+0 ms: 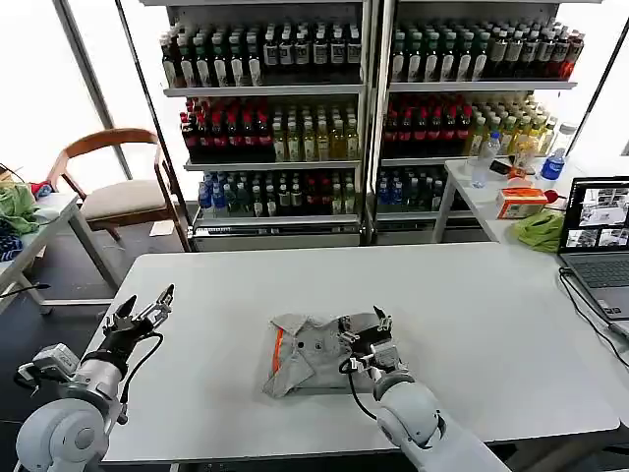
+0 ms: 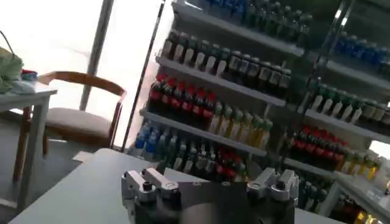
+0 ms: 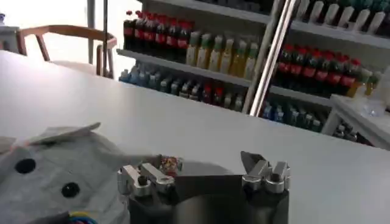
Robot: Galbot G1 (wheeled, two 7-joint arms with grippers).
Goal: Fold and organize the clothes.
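collared shirt (image 1: 310, 356) lies folded at lower centre of the head view, its right edge under the right gripper (image 1: 371, 344), fingers apart. left gripper (image 1: 145, 313) hovers lower left, fingers apart.

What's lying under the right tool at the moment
The folded grey collared shirt lies on the white table, with the open right tool over its right edge. Anything beneath the shirt is covered.

A light grey shirt (image 1: 314, 354) with an orange collar trim and dark buttons lies on the white table (image 1: 472, 324), bright green cloth (image 1: 539, 229) on a separate table at the right.
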